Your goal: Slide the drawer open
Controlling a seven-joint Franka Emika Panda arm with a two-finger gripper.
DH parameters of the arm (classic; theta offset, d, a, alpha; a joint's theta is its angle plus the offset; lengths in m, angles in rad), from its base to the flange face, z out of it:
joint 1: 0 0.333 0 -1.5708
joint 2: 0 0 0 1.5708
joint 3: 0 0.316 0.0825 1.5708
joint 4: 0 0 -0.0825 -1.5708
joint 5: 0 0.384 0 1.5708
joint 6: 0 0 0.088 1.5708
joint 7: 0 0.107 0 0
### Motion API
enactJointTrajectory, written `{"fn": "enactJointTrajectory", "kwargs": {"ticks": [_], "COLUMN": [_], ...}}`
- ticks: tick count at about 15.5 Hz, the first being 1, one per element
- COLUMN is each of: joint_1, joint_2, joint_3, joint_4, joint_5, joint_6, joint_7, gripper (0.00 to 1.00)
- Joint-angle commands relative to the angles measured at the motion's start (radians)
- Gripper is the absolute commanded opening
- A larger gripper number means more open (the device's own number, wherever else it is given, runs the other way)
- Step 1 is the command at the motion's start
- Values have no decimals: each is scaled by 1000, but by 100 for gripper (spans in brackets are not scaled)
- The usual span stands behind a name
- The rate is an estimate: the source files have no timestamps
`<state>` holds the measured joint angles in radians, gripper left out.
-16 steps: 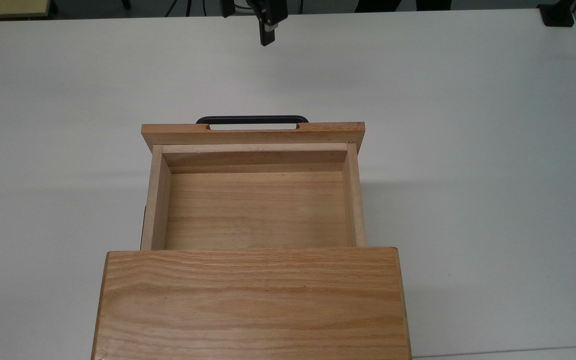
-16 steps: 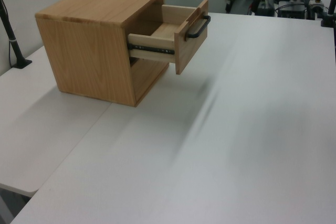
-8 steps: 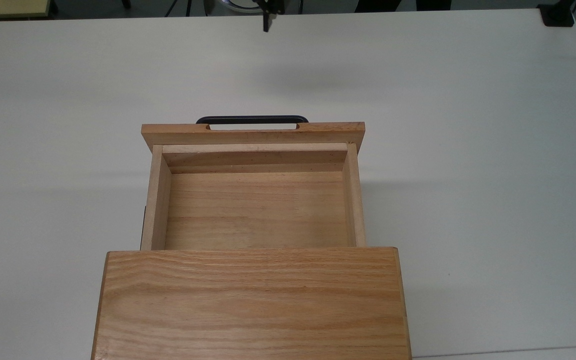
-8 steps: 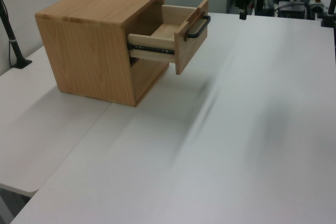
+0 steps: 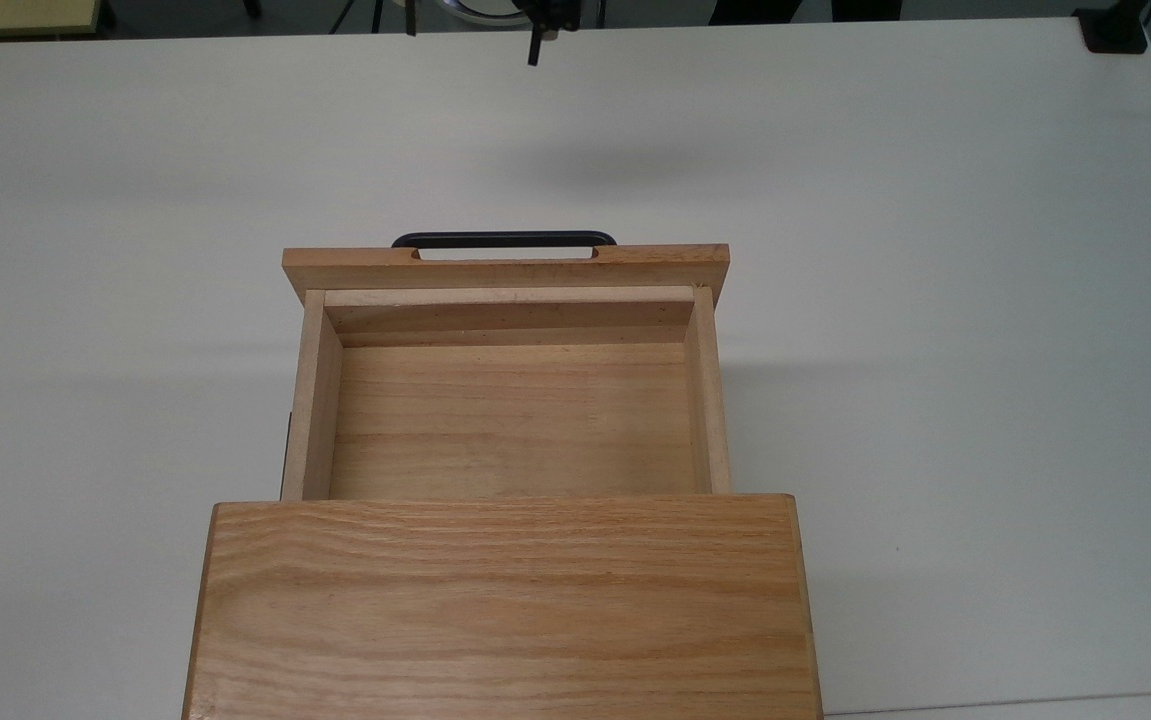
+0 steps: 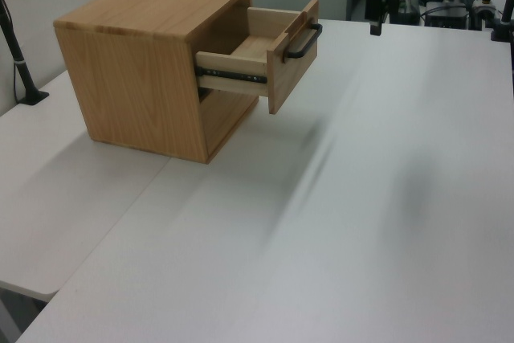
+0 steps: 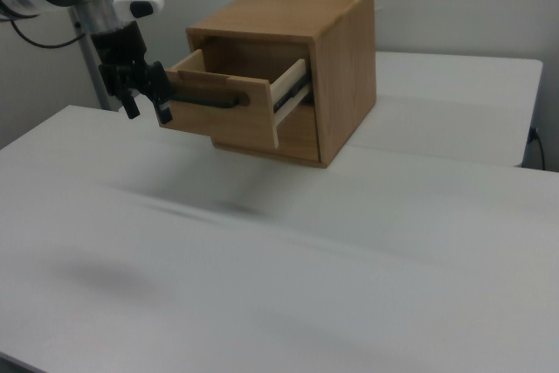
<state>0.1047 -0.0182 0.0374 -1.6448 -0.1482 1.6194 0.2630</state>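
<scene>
The end effector (image 7: pixel 144 98) hangs in the air near the table's far edge as the top view shows it, well apart from the drawer's handle (image 5: pixel 504 239). In the right view its two fingers stand apart with nothing between them, so it is open and empty. Compared with a second ago it has drawn back toward that far edge and dipped slightly, while the drawer (image 5: pixel 510 375) has not shifted at all. That suggests the pull is over and the arm is retreating; the task looks essentially done.

The drawer sits pulled a good way out of the cabinet (image 5: pixel 502 605), its light wooden tray exposed and bare inside, the side rail (image 6: pixel 233 76) showing in the left view. Its front panel and handle face the table's far edge in the top view, toward the end effector. The sliding axis runs from the cabinet straight toward that edge, while the handle's bar lies crosswise, parallel to the edge. The cabinet rests toward the table's near edge (image 5: pixel 1035 705).
</scene>
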Motion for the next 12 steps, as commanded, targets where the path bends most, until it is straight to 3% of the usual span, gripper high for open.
{"fn": "enactJointTrajectory", "kwargs": {"ticks": [1, 7, 10, 12], "joint_1": [59, 53, 33, 33], "joint_2": [17, 12, 9, 10], "joint_3": [-4, -14, -22, -22], "joint_4": [28, 31, 31, 31], "joint_5": [-24, 12, 122, 124], "joint_6": [-53, -69, -69, -67], "joint_7": [-80, -188, -199, -199], "gripper": [100, 100, 100, 100]}}
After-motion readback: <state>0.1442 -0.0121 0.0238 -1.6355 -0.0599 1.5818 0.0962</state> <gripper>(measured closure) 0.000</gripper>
